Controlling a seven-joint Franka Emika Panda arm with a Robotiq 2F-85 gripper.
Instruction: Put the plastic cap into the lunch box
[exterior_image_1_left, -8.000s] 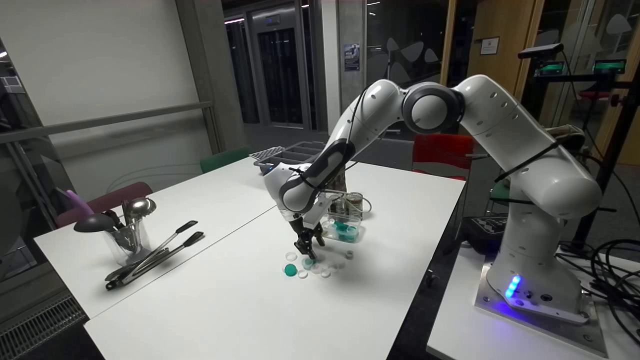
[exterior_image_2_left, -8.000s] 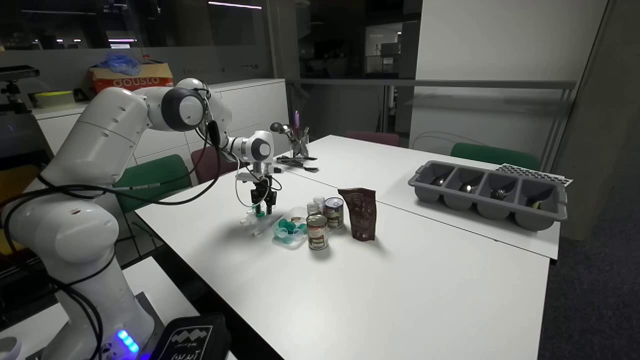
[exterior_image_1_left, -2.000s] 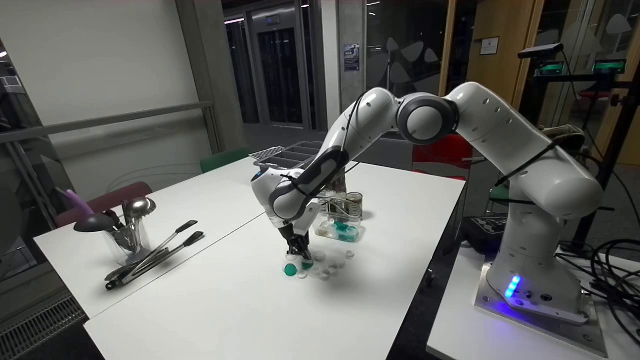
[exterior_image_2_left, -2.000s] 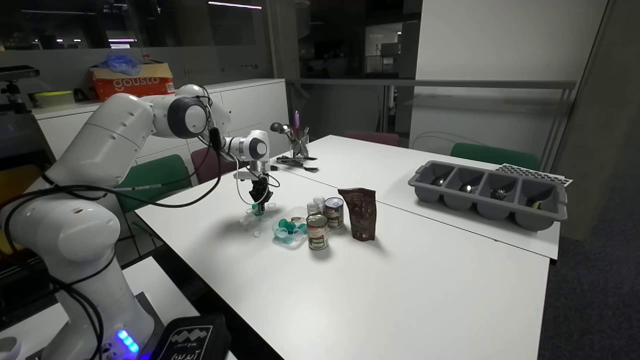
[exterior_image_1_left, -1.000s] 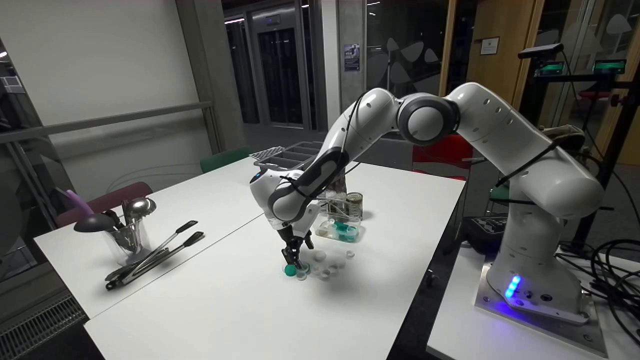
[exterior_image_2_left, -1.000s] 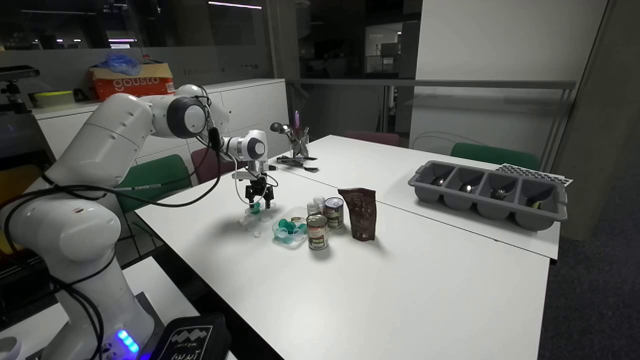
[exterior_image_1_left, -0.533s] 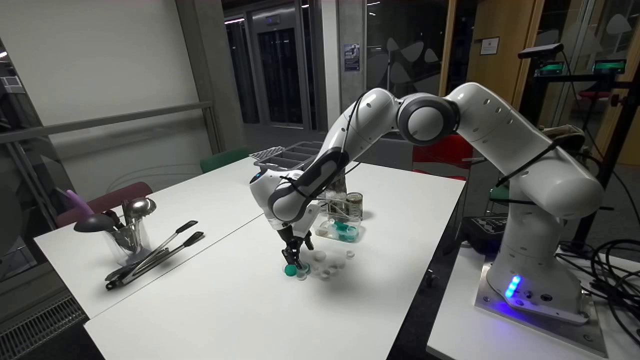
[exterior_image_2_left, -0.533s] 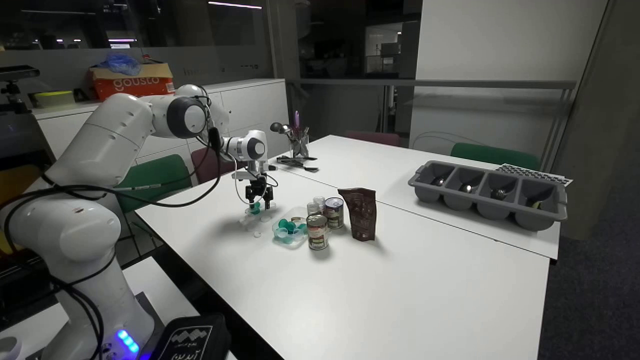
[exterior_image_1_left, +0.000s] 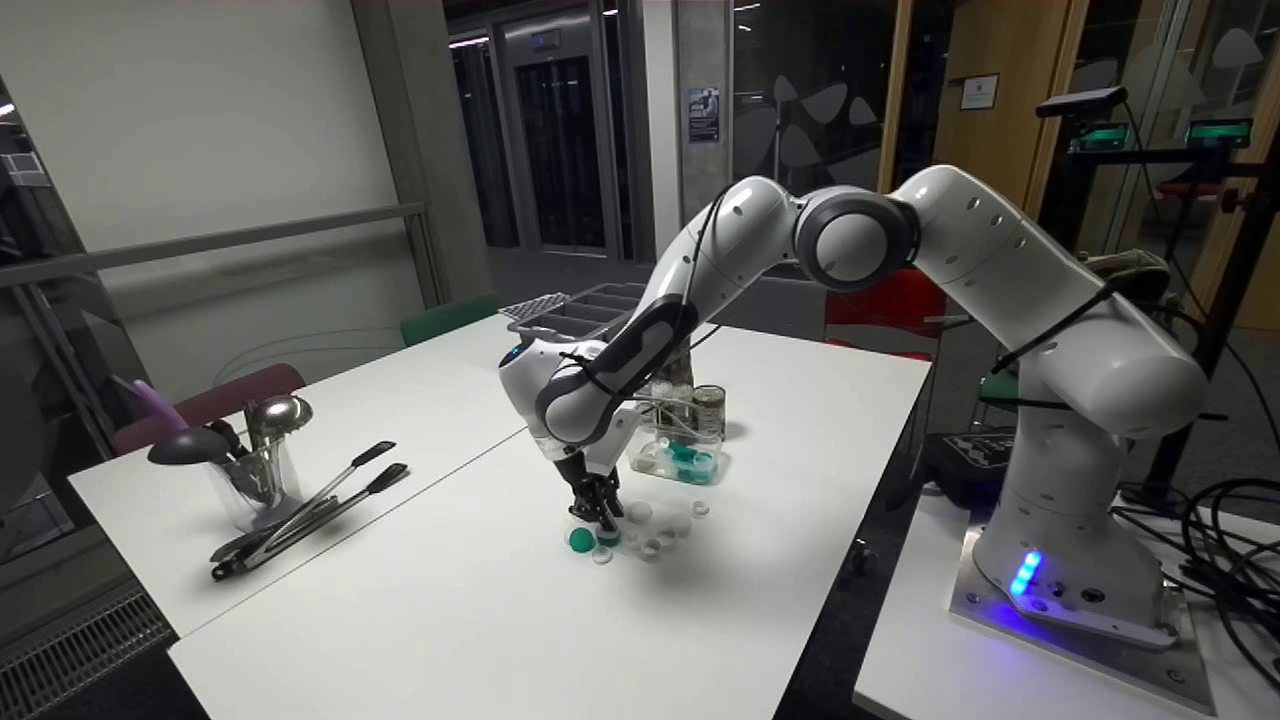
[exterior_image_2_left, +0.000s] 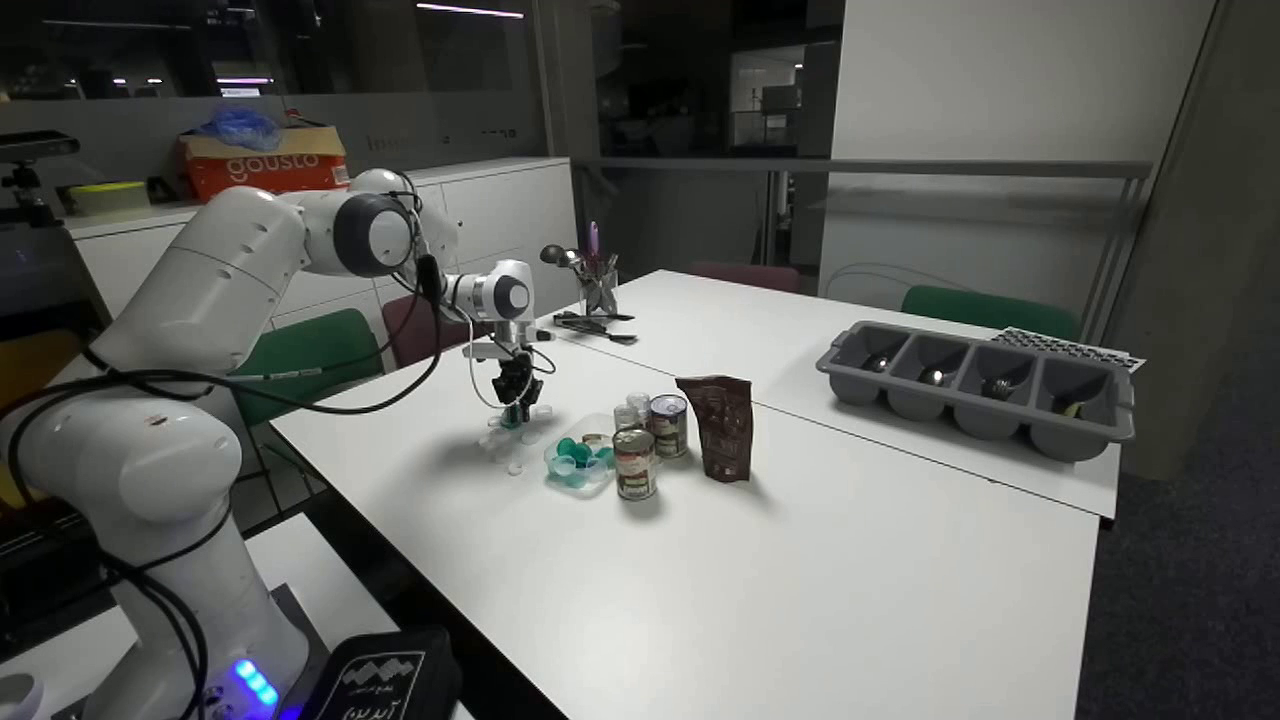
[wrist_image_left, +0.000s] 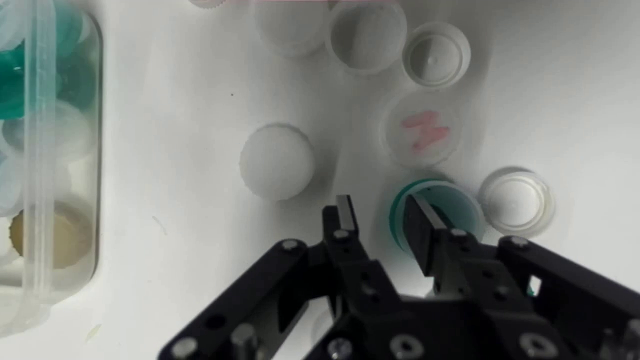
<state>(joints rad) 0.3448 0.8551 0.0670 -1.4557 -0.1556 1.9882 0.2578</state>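
Hand (wrist_image_left: 378, 204), what is new: Half a second ago its fingers (wrist_image_left: 333, 220) were wide apart; now they have come much closer together. Both exterior views show it.
Green cap (wrist_image_left: 462, 206), what that means: I think the hand is trying to pinch this one, so the job is at the picking-up part. The cap is not in the lunch box (wrist_image_left: 41, 165) yet.
Hand, how it looks: The fingers are a little way apart. In the wrist view one finger is in the mouth of the green cap, or just over it, and the other is outside, with the cap's wall between them. A gap shows there, so the hand seems to have no grip on anything so far. I can't tell if a finger touches the cap.
Green cap, where: On the worktop (exterior_image_2_left: 840, 600), mouth up it seems, well in from the edge by the robot's foot (exterior_image_1_left: 1085, 560).
Lunch box, where: On the worktop too, near the cap but apart from it. In an exterior view it is farther than the cap from the worktop's left corner (exterior_image_2_left: 295, 430).
White cap (wrist_image_left: 518, 204), close by: Just beside the green cap, so it may get bumped, I think.
Cap's wall, next: I would squeeze it, lift, and then let go over the box.
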